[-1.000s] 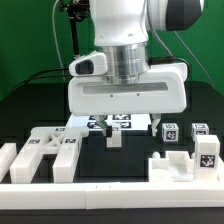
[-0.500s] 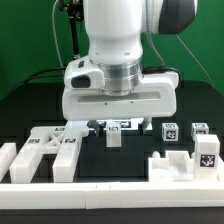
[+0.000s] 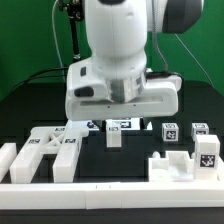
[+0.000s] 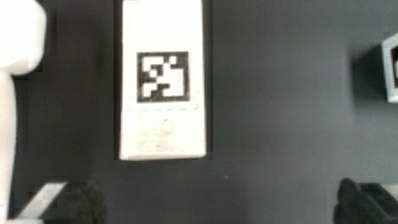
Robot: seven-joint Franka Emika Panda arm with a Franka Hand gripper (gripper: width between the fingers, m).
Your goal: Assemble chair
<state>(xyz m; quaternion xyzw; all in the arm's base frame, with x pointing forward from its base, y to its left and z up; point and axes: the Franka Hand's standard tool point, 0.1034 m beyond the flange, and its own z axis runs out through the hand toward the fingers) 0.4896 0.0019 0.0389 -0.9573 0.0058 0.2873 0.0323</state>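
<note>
Spread well apart, the fingertips [image 4: 61,200] of the end effector [image 4: 214,204] are seen in the wrist view with only bare black counter [image 4: 267,120] between them; nothing is gripped. A long tagged bar [image 4: 164,80] of the chair lies flat on the counter ahead of the tips, untouched by them, its square marker set toward one end. A rounded white part [image 4: 16,40] is cut off at one edge of that view, and a second tagged part [image 4: 388,68] at the opposite edge; what these are cannot be told.

In the exterior view, the arm [image 3: 122,45] is held over the middle of the counter [image 3: 25,105], and its broad white hand hides all but the fingertips. The tagged bar [image 3: 114,133] is seen just below the hand. To the exterior view's right of it, two small tagged cubes [image 3: 169,130] are set side by side, with a taller tagged block [image 3: 207,151] nearer and further right. A notched block [image 3: 170,165] is placed in front of the cubes. On the exterior view's left, a two-legged frame [image 3: 50,150] lies flat, with a plain white block [image 3: 8,160] just beside it. A long border rail [image 3: 110,186] runs along the near edge.
</note>
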